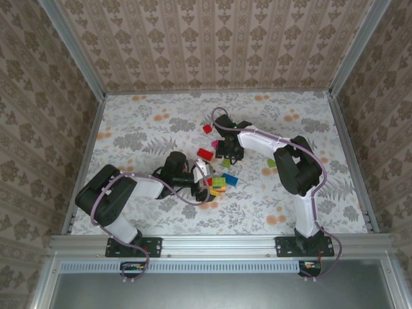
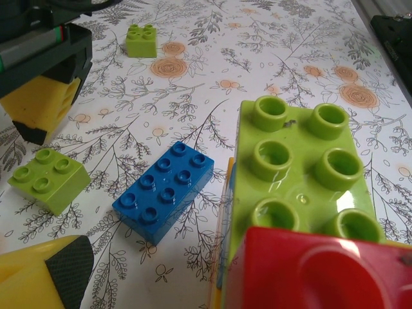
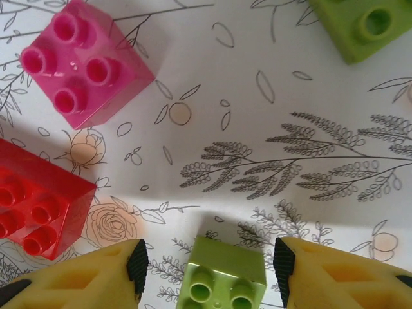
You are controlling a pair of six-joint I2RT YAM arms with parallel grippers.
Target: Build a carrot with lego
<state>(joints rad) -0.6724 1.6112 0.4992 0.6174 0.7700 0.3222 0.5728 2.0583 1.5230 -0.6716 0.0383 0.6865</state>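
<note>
Two sets of jaws work over loose lego bricks point(image 1: 217, 183) clustered at the centre of the floral tabletop point(image 1: 141, 129).

Right gripper point(image 3: 211, 262): jaws partly open, straddling a small green brick point(image 3: 225, 273) at 6 o'clock in the wrist view. A gap shows on each side, so nothing is clamped. Magenta brick point(image 3: 84, 61) at 10 o'clock, red brick point(image 3: 38, 206) at 8 o'clock, corner green brick point(image 3: 360, 22) at 1 o'clock.

Left gripper point(image 1: 205, 175): jaws spread wide, holding nothing. In the wrist view, long green brick point(image 2: 302, 167) at 4 o'clock with a red top brick point(image 2: 322, 270) on its near end. Blue brick point(image 2: 164, 190) lies just beside it, square green brick point(image 2: 48, 180) at 9 o'clock.

Stray green brick point(image 1: 270, 164) lies at 3 o'clock from the cluster.
</note>
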